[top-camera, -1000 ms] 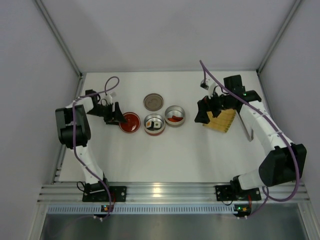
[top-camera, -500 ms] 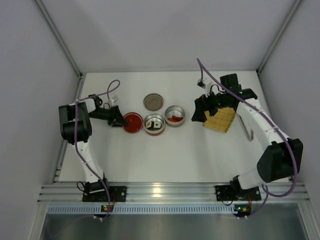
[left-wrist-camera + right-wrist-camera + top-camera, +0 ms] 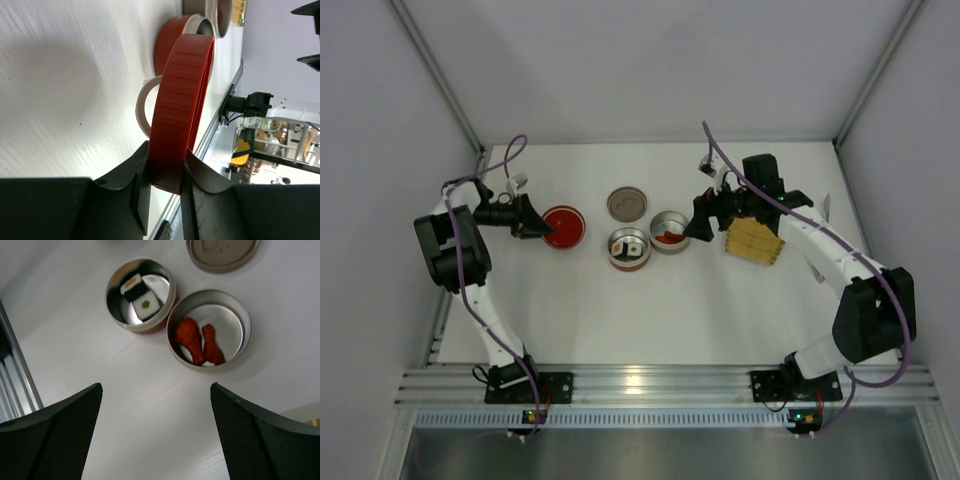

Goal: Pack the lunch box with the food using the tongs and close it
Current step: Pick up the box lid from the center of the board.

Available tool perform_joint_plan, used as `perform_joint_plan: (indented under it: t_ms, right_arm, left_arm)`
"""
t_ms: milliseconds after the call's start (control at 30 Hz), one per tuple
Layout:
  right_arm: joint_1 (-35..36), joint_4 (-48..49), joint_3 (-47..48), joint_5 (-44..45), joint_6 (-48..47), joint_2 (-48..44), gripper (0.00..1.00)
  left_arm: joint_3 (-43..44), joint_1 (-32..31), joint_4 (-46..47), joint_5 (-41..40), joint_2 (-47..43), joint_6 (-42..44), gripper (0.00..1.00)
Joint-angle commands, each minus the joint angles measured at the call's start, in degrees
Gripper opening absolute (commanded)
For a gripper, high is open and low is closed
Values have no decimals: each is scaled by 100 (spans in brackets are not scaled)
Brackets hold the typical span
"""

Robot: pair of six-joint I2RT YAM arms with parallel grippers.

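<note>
The lunch box stands in parts: a red-sided tin holding two sushi rolls, a silver tin holding two red drumstick pieces, and a grey lid. My left gripper is shut on the rim of a red lid, which is held roughly level left of the tins. My right gripper hangs open just right of the silver tin, holding nothing. The tongs are partly hidden under the right arm.
A yellow ribbed mat lies right of the tins, partly under the right arm. Purple cables loop above both wrists. White walls close in the table at the back and sides.
My left gripper closed on the red lid, lifted it and carried it left and back, away from the tins. My right gripper swung left off the mat toward the silver tin.
</note>
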Motion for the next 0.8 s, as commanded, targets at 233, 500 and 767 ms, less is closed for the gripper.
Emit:
perform_joint_plan:
  t_ms: [233, 500, 767]
  right_arm:
    - [793, 3789, -1034, -539, 1220, -64, 79]
    - [1233, 4439, -1218, -442, 1220, 648, 75]
    - [1338, 5721, -1781, -696, 1563, 833, 74]
  left_arm:
    - [-214, 74, -1699, 1559, -793, 319, 0]
    - [-741, 66, -1690, 1772, -925, -445, 0]
    - [-1794, 66, -1611, 2141, -1618, -1263, 0]
